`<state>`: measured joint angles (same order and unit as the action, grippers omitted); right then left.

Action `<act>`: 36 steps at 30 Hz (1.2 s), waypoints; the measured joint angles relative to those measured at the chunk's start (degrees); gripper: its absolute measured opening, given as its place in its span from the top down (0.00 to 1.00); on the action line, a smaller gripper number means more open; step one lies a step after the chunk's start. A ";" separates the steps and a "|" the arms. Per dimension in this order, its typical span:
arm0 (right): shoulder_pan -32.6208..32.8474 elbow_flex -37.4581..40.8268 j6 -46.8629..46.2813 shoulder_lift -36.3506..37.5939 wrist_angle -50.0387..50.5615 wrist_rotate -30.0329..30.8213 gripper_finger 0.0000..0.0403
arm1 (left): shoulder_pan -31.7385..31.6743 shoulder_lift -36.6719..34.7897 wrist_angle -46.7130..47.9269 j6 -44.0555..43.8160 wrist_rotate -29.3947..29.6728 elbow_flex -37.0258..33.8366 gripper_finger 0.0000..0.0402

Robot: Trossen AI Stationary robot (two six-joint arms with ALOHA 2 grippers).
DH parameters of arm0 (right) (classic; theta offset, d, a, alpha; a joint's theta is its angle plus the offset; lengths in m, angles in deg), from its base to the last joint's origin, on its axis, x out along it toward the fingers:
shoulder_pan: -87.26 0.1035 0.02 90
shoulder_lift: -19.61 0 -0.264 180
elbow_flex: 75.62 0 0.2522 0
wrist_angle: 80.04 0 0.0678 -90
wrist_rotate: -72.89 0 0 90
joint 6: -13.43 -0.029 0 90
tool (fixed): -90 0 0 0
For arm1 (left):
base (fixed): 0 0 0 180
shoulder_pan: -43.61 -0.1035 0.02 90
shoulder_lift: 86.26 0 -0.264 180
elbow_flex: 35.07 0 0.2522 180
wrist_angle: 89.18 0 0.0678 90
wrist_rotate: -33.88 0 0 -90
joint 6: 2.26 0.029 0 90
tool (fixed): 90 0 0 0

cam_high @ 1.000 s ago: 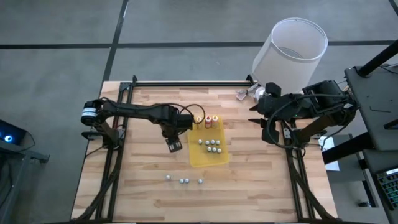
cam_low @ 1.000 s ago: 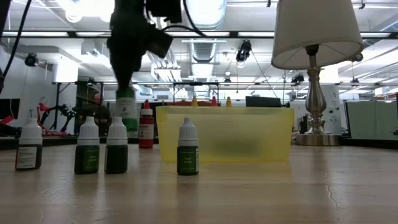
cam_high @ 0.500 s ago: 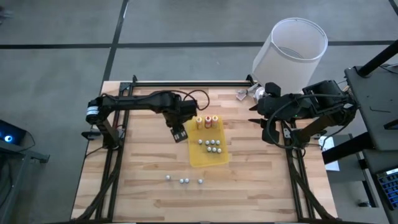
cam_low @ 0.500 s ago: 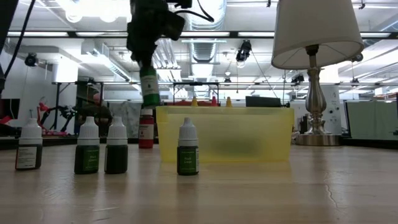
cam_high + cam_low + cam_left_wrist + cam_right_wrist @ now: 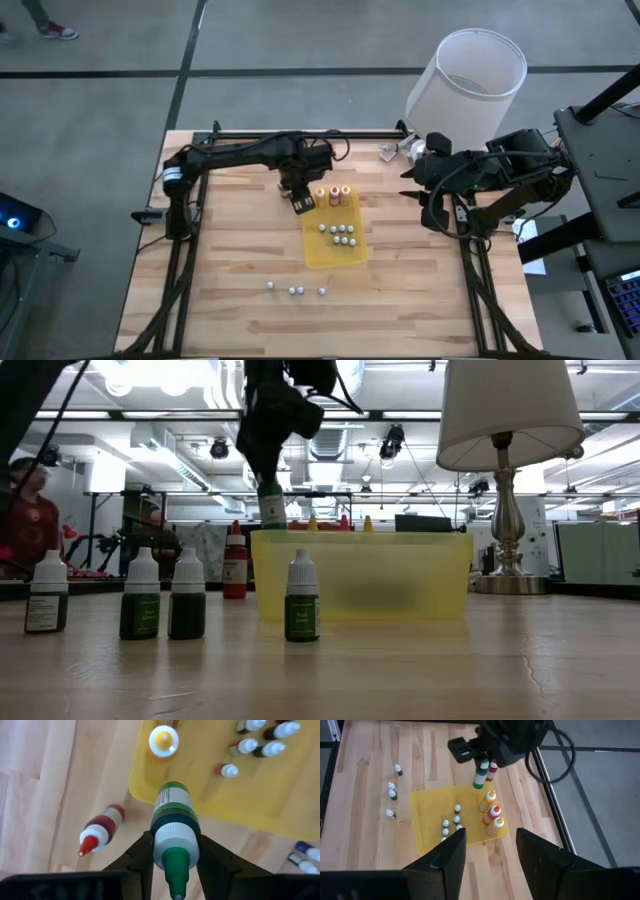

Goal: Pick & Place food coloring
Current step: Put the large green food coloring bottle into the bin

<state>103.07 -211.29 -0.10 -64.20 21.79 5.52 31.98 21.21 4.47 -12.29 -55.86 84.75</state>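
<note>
My left gripper (image 5: 301, 199) hangs over the far left corner of the yellow tray (image 5: 350, 255), shut on a green food coloring bottle (image 5: 172, 809), which also shows in the low view (image 5: 270, 512). A red bottle (image 5: 100, 829) stands on the table just outside that corner. Three bottles, yellow (image 5: 320, 193), red (image 5: 334, 191) and orange (image 5: 346, 190), stand along the tray's far edge. Several tiny white-capped bottles (image 5: 338, 233) stand in the tray's middle. My right gripper (image 5: 490, 862) waits open, high at the table's right side. My left gripper pinches the green bottle at its white cap collar (image 5: 173, 839), one finger (image 5: 142, 854) on each side. The fingers come from above, pointing down. The bottle hangs upright below them, lifted clear of the table and above the tray's rim (image 5: 360, 536).
Four tiny bottles (image 5: 296, 290) stand on the wood near the table's front edge; they are the dark bottles (image 5: 140, 596) in the low view's foreground. A lamp with a white shade (image 5: 468, 80) stands at the far right corner. Bare wood lies left of the tray.
My left gripper has carried the green bottle up and toward the table's far right, from beside the tray's left edge to over its far left corner. The bottle has stayed upright in the hold.
</note>
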 joint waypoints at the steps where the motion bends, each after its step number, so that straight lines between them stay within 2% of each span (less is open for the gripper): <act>1: 0.01 0.00 -0.01 0.00 0.00 0.00 0.59 | -0.08 0.83 0.35 0.54 0.27 0.51 0.76; 13: 0.00 0.07 -0.01 0.00 0.02 -0.02 0.59 | -1.08 7.63 1.71 5.14 1.35 6.85 0.76; 36: 0.00 0.11 -0.01 0.02 0.02 -0.02 0.59 | -1.74 12.17 1.89 8.73 3.73 7.03 0.76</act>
<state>103.07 -211.18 -0.11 -64.18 21.81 5.50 30.24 33.38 6.36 -3.56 -52.14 91.79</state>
